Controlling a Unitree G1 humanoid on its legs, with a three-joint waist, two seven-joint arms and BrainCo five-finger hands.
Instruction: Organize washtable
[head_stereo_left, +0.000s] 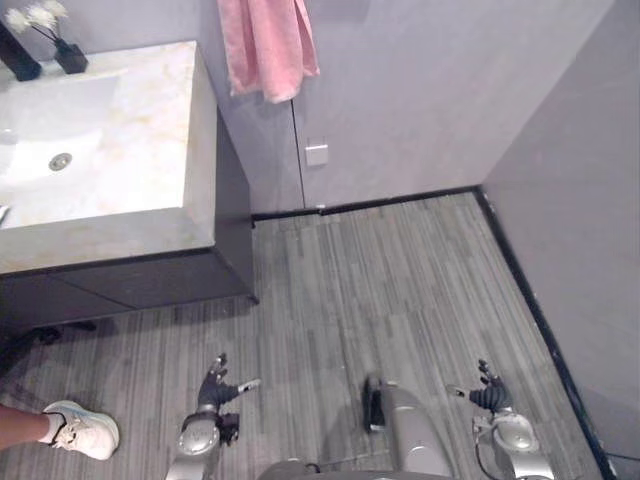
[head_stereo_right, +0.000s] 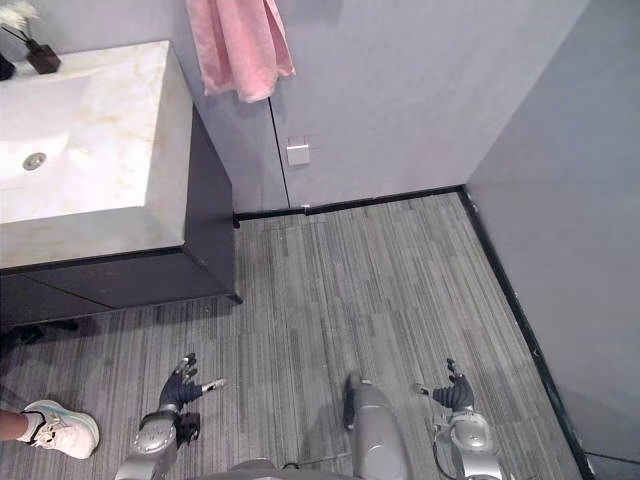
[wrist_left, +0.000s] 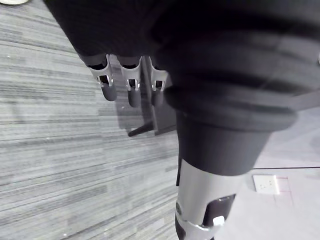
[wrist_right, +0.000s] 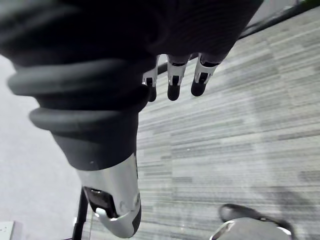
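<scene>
The washtable (head_stereo_left: 150, 225) stands at the upper left, a pale marble top with a sunken white basin (head_stereo_left: 45, 135) and a drain (head_stereo_left: 60, 161), over a dark cabinet (head_stereo_left: 130, 285). At its back edge stand a small dark vase of white flowers (head_stereo_left: 68, 55) and a dark bottle (head_stereo_left: 17, 58). Both hands hang low over the floor, well away from the washtable. My left hand (head_stereo_left: 216, 385) is open and holds nothing, its fingers (wrist_left: 131, 90) loosely straight. My right hand (head_stereo_left: 488, 394) is also open and bare, its fingers (wrist_right: 173, 82) relaxed.
A pink towel (head_stereo_left: 266, 45) hangs on the wall right of the washtable. Below it is a white wall socket (head_stereo_left: 316, 153). A person's leg with a white shoe (head_stereo_left: 82, 430) stands at the lower left. Grey striped flooring (head_stereo_left: 400, 290) runs to the black skirting (head_stereo_left: 380, 203).
</scene>
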